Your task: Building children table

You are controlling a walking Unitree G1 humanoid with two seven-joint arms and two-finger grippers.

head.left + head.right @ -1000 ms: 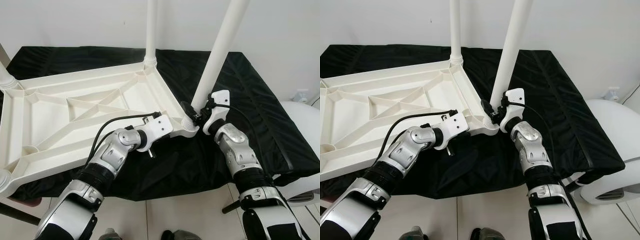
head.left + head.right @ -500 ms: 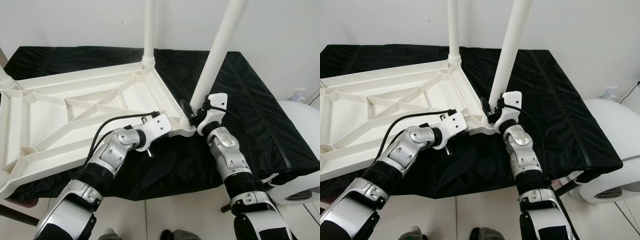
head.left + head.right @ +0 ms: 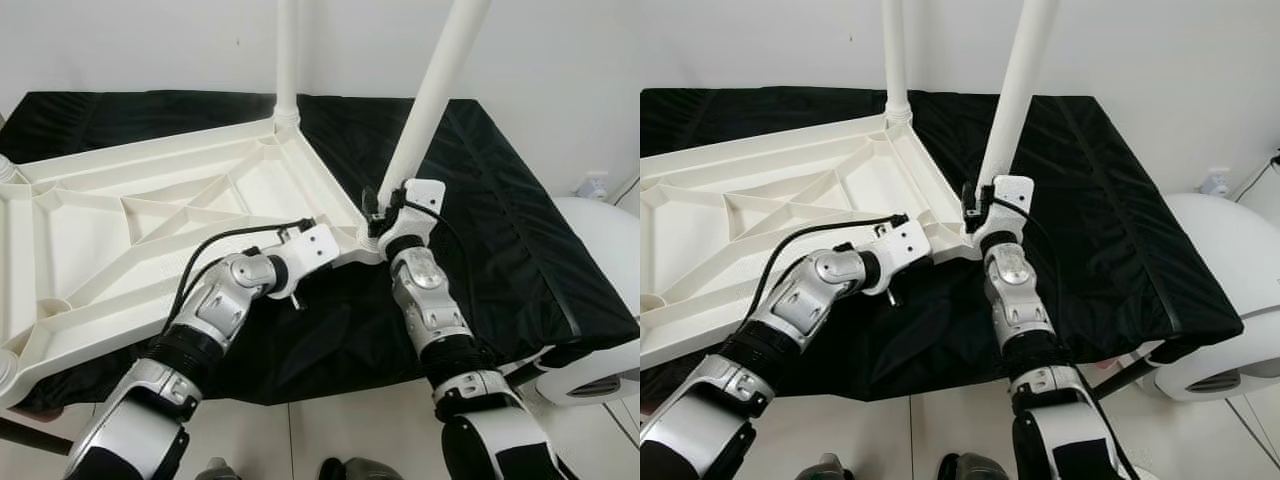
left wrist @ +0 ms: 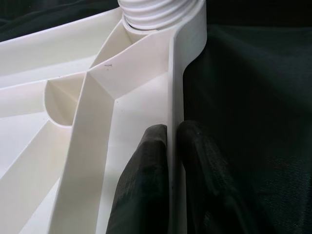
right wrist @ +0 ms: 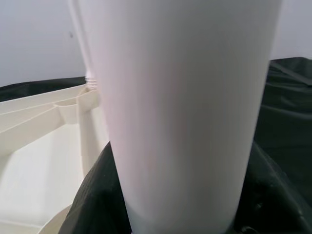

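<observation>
Both white legs (image 3: 437,95) (image 3: 287,55) cut off by the top edge. Left end of the upturned tabletop (image 3: 150,230) cropped by the frame too. Right gripper (image 3: 378,212) in plain view at the near leg's base, only its fingers hard to make out. Round white thing (image 3: 605,300) at far right only half visible, no clue what it is.

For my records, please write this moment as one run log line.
left gripper: shut on tabletop rim | right gripper: shut on leg base | leg tilted

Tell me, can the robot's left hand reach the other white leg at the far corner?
Probably not right now. The left hand is pinched on the tabletop rim, and the far leg stands away across the upturned tabletop.
</observation>
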